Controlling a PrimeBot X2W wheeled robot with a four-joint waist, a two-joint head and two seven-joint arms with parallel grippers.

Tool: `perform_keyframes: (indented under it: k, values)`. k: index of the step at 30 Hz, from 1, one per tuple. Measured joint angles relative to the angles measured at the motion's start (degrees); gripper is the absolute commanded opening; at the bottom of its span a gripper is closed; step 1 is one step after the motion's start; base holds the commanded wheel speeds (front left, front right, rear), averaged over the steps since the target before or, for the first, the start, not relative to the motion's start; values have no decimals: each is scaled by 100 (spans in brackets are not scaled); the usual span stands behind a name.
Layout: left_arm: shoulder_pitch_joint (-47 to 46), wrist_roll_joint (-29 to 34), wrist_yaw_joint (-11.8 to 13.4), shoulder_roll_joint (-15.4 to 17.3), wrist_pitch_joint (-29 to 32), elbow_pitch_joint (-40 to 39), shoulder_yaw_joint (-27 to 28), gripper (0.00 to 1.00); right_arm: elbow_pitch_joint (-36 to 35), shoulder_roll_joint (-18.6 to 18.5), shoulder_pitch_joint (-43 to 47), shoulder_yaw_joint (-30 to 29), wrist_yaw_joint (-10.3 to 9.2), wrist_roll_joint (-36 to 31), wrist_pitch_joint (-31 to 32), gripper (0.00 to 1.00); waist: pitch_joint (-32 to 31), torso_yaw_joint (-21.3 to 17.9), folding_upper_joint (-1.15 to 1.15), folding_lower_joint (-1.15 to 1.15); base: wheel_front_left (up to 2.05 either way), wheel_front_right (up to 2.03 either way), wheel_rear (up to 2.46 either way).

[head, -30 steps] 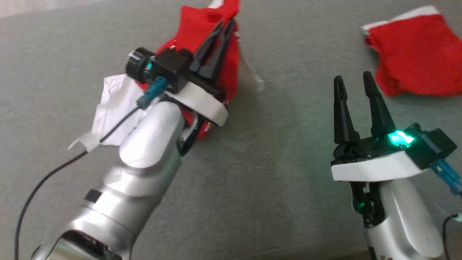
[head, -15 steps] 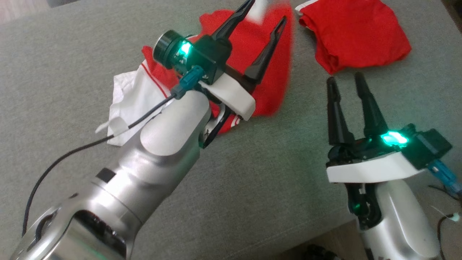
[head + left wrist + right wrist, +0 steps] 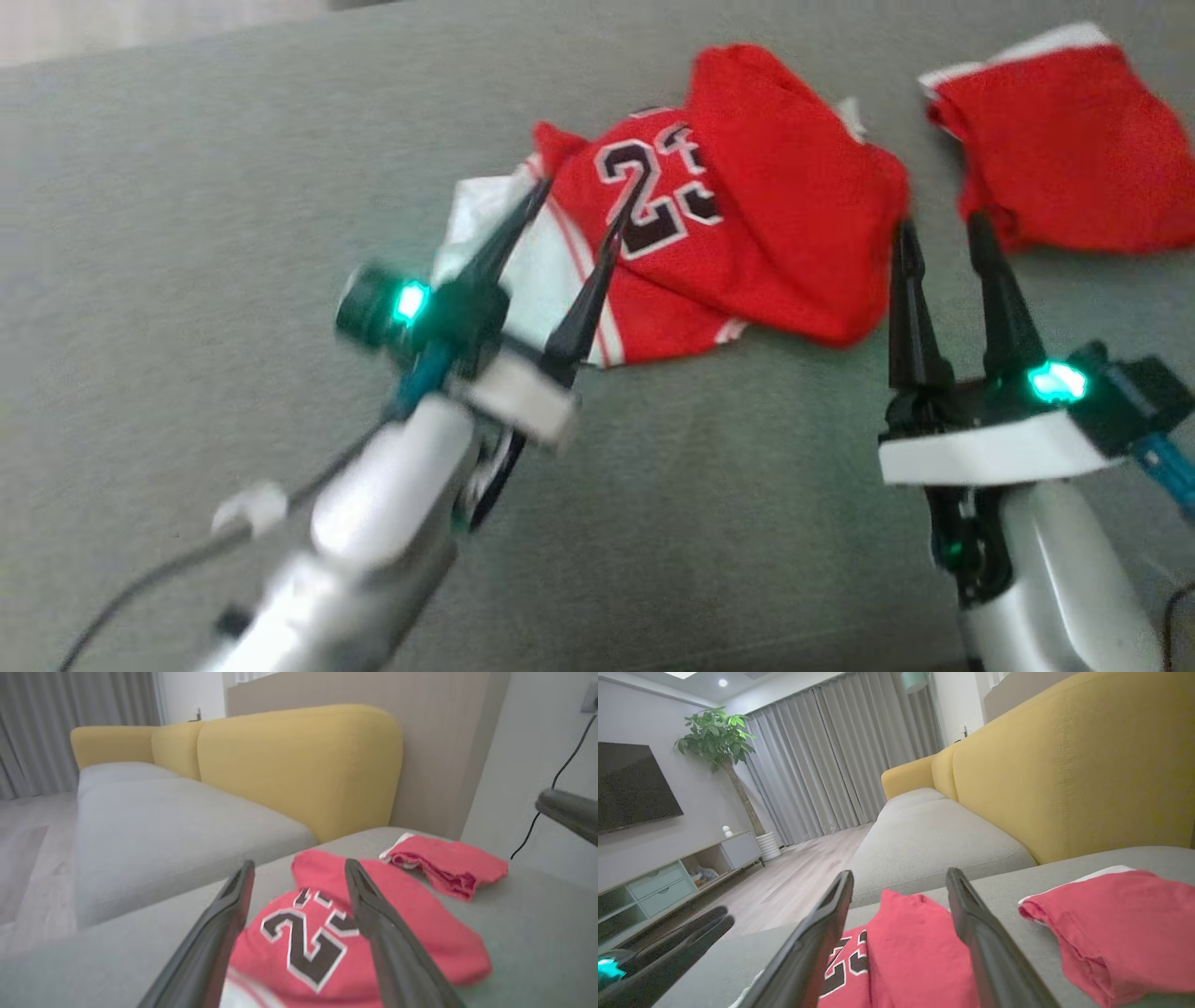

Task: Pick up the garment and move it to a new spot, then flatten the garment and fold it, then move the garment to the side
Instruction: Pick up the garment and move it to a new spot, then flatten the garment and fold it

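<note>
Jersey (image 3: 766, 233): red, crumpled in a low heap on the grey cushion, toward the far side in the head view.
Number (image 3: 653, 210): a black "23" with white edges, facing up; right end partly hidden by a red flap of the same jersey.
White part (image 3: 537, 271): pale cloth with thin red stripes, sticking out at the jersey's left side.
Left gripper (image 3: 593, 182): fingers (image 3: 219, 933) spread wide, nothing pinched; set over the jersey's left side, tips above the white part and the number. Cannot tell if touching the cloth. Arm blurry.
Right gripper (image 3: 940, 224): fingers (image 3: 812, 938) spread apart, nothing between them; just beside the jersey's right end, tips pointing away from the robot.
Second red garment (image 3: 1074, 168): red with a white edge, bunched up; to the right of the jersey, apart from it, with a strip of grey showing between.
Cushion (image 3: 187, 215): grey cloth, flat, under both red clothes.
Sofa (image 3: 299, 765): yellow back, light grey seats, behind the cushion.
Curtains (image 3: 817, 765): grey, long, closed, past the sofa.
Plant (image 3: 714, 732): tall and leafy, in a white pot by the curtains.
TV (image 3: 630, 788): dark, on the wall.
Cabinet (image 3: 668, 877): low, under the TV, with pale green drawers.
Floor (image 3: 803, 877): light wood.
</note>
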Motion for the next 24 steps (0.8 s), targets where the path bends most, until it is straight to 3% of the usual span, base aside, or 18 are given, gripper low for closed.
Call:
perform_keyframes:
  k: [4, 11, 15, 24]
  values:
    - [1066, 204, 136, 224, 1, -472, 290, 100, 174, 0, 255, -59, 0, -118, 1, 100, -212, 375, 0, 0, 0, 0, 0]
    - [2390, 466, 244, 341, 2, -1225, 853, 100, 271, 0, 333, -70, 0, -163, 1, 100, -540, 807, 0, -1, 0, 0, 0]
    - [2408, 664, 178, 297, 2, -1332, 909, 100, 304, 0, 334, -40, 0, -163, 1, 100, -553, 796, 0, 0, 0, 0, 0]
    - [2023, 1039, -256, 151, 11, -961, 704, 100, 305, 0, 325, -58, 0, -162, 1, 100, -376, 541, 0, 0, 0, 0, 0]
